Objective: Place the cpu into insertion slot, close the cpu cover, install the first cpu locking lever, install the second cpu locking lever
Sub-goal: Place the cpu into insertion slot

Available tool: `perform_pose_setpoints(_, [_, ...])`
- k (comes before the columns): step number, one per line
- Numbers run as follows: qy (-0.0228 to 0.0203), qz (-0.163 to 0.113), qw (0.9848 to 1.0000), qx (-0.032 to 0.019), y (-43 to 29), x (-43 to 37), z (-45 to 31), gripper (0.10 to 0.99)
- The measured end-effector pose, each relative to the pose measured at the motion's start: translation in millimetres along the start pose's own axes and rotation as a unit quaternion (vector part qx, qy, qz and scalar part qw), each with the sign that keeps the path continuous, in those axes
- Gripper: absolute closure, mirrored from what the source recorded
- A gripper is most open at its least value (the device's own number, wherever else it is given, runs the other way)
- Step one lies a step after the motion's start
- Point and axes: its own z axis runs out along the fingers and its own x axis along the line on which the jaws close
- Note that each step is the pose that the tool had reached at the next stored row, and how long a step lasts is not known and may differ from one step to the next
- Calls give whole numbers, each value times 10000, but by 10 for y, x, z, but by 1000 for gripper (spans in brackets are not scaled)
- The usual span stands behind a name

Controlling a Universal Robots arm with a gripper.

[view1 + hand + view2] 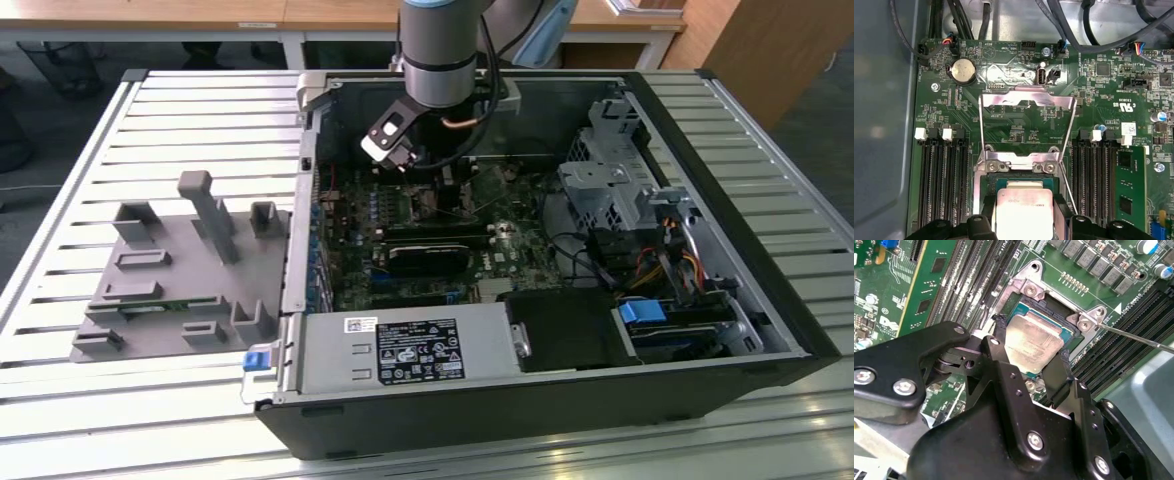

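Note:
My gripper (1031, 342) is shut on the cpu (1029, 340), a pale metal square held between the two black fingers (999, 337). The cpu sits right over the insertion slot (1054, 305), inside its silver rim; whether it rests in the slot I cannot tell. In the first wrist view the cpu (1024, 200) shows between the gripper (1025, 215) fingertips. The cpu cover (1026, 97) is swung open and lies back behind the slot (989, 182). A thin locking lever (1134, 337) sticks out beside the slot. In the exterior view the gripper (441, 185) reaches down into the open computer case (747, 300).
Long black memory slots (941, 185) flank the slot on both sides, one with a green memory card (1126, 190). A coin battery (963, 71) and cables (1079, 30) lie beyond the cover. A grey parts fixture (174, 270) stands on the slatted table at the exterior view's left.

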Motion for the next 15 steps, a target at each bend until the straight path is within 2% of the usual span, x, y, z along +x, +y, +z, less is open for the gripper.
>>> perform_pose_setpoints(4, [-1, 0, 10000, 2, -2, 14, 24, 549])
perform_pose_setpoints(15, [0, 0, 10000, 2, -2, 15, 26, 533])
